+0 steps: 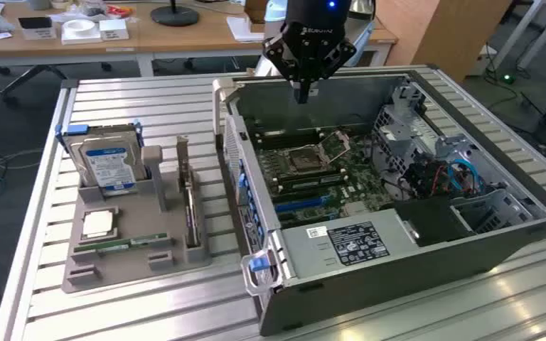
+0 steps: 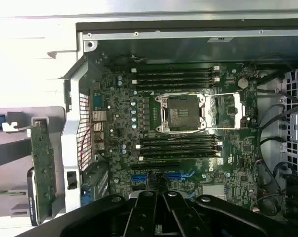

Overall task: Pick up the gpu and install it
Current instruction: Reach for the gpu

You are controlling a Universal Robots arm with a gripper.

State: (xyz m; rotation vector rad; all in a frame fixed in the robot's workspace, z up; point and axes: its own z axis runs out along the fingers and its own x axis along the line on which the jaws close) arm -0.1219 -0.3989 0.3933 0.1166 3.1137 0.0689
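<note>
Note gripper point(image 1: 301, 96) closed tight, nothing held, hanging above the open computer case point(image 1: 397, 284) by its wall nearest the worktop's point(image 1: 159, 99) far edge. Note gpu point(image 1: 190, 206) uninstalled, standing on edge in the grey holder point(image 1: 131, 266) just beside the case, toward the worktop edge at the exterior view's left. From the exterior view, log hard drive point(image 1: 110, 163) upright in the same holder. From the wrist view, log motherboard point(image 2: 188, 148) below the gripper, processor socket point(image 2: 183, 112) with plate swung open, and the gpu's green board face outside the case wall.
</note>
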